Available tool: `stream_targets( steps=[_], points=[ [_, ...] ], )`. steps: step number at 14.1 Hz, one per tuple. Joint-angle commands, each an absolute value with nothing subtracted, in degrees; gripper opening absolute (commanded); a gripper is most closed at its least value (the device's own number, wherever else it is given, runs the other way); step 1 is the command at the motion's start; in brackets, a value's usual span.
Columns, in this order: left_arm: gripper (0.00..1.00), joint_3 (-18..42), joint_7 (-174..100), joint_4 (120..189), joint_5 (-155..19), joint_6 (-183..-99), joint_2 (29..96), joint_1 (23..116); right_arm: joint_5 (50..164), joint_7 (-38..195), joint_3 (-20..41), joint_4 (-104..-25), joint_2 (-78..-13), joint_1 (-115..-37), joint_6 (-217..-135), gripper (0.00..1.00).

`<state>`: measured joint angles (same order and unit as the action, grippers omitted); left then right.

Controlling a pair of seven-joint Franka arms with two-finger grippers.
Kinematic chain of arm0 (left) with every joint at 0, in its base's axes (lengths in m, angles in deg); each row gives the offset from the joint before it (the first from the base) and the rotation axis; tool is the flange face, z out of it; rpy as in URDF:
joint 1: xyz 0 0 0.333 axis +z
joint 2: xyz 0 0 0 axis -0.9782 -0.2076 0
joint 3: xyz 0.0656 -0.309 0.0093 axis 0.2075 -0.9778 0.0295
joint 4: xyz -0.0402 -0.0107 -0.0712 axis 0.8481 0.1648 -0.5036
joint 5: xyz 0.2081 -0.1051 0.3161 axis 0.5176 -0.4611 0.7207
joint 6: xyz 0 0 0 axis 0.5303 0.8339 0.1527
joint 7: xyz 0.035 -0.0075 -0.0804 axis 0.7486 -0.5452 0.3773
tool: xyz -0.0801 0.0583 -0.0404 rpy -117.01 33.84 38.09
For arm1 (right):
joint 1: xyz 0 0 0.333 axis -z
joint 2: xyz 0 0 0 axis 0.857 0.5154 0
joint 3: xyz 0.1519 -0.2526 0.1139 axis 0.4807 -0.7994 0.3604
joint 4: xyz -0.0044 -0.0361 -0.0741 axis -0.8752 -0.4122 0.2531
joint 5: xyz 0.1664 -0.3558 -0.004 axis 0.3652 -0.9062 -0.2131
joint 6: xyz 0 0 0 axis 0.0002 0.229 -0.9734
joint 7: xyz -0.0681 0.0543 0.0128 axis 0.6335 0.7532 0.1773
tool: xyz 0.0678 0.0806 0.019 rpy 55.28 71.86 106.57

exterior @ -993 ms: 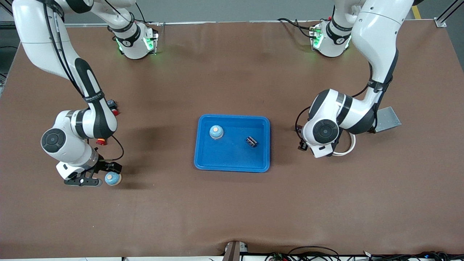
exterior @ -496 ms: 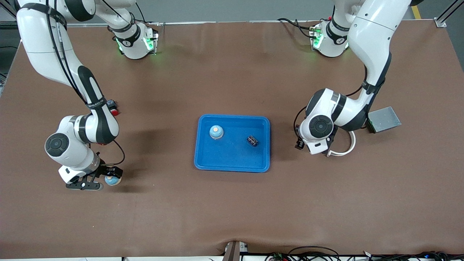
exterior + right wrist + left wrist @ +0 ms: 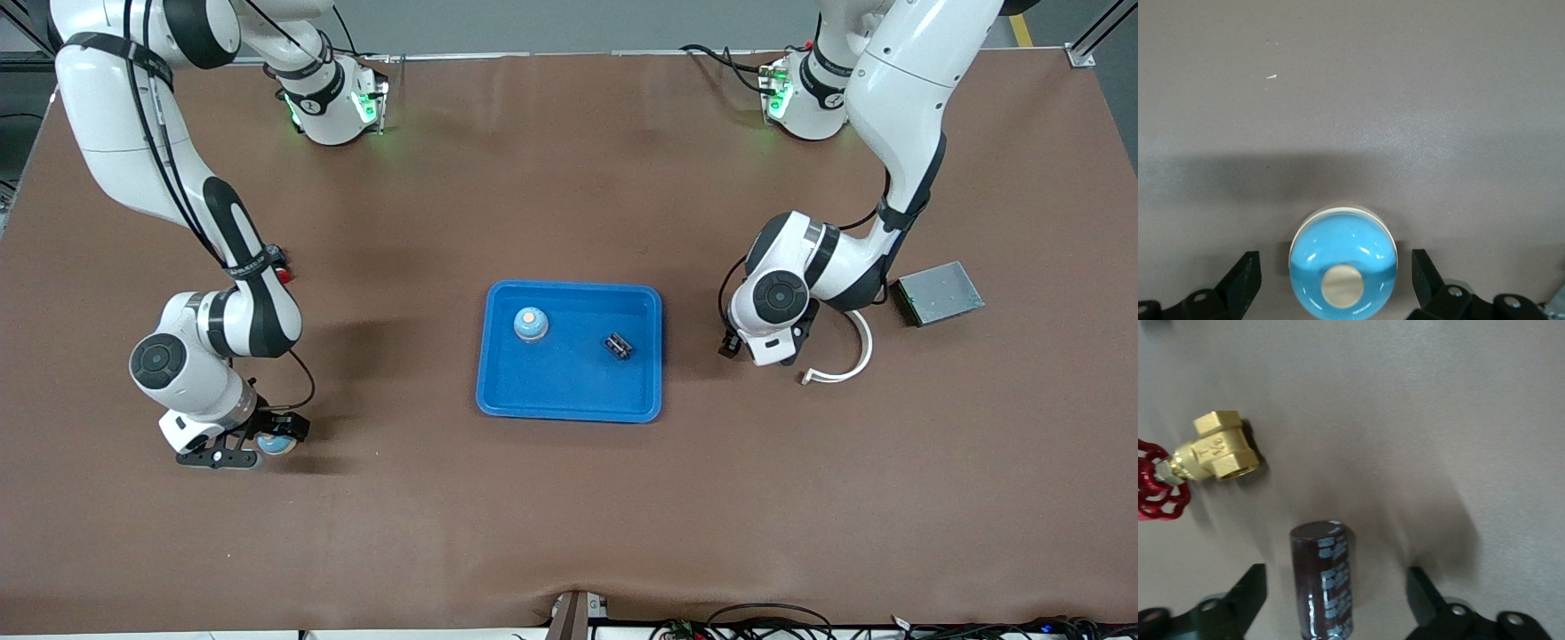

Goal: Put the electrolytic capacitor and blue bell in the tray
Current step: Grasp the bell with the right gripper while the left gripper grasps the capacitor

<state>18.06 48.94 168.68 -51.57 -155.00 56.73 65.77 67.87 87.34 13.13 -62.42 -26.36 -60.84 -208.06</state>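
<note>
The bright-blue tray [image 3: 569,402] lies mid-table and holds one blue bell [image 3: 530,324] and a small dark capacitor [image 3: 618,346]. A second blue bell [image 3: 279,444] sits on the table toward the right arm's end. My right gripper [image 3: 263,444] is low over it. In the right wrist view the gripper [image 3: 1336,279] is open with this bell [image 3: 1342,257] between its fingers, not touching. My left gripper [image 3: 733,344] is low over the table beside the tray. In the left wrist view it [image 3: 1336,595] is open astride a dark brown electrolytic capacitor [image 3: 1323,577] lying on the table.
A brass valve [image 3: 1217,447] with a red handwheel [image 3: 1155,490] lies close to the capacitor. A white curved piece [image 3: 843,360] and a small grey metal box [image 3: 939,293] lie toward the left arm's end. A small red object [image 3: 281,269] peeks out by the right arm's forearm.
The right gripper has moved over the loose bell and now straddles it. The left arm's hand has shifted away from the grey box toward the tray.
</note>
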Motion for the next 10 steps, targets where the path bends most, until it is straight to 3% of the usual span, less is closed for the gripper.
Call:
stream_targets(
  steps=[1,3,5,8,10],
  points=[
    [0.0,17.95,50.75,169.46,-50.27,-155.6,58.51,66.06,67.69,87.71,14.08,-59.27,-24.14,-59.86,-207.94,1.0],
    [0.0,17.69,52.6,168.4,-50.27,-155.08,59.47,65.89,67.43,87.19,14.16,-59.18,-24.14,-59.68,-207.94,0.99],
    [0.0,17.34,54.7,166.04,-50.36,-153.59,60.0,65.45,67.25,86.92,14.16,-59.18,-24.14,-59.68,-208.03,0.52],
    [0.0,15.58,56.99,161.56,-51.15,-149.99,59.83,65.27,67.43,86.92,14.16,-59.53,-24.14,-59.68,-209.43,0.0],
    [0.0,14.01,59.53,158.48,-51.24,-147.44,59.39,65.1,67.43,87.18,14.16,-59.7,-24.22,-59.77,-209.18,0.0]
  ],
)
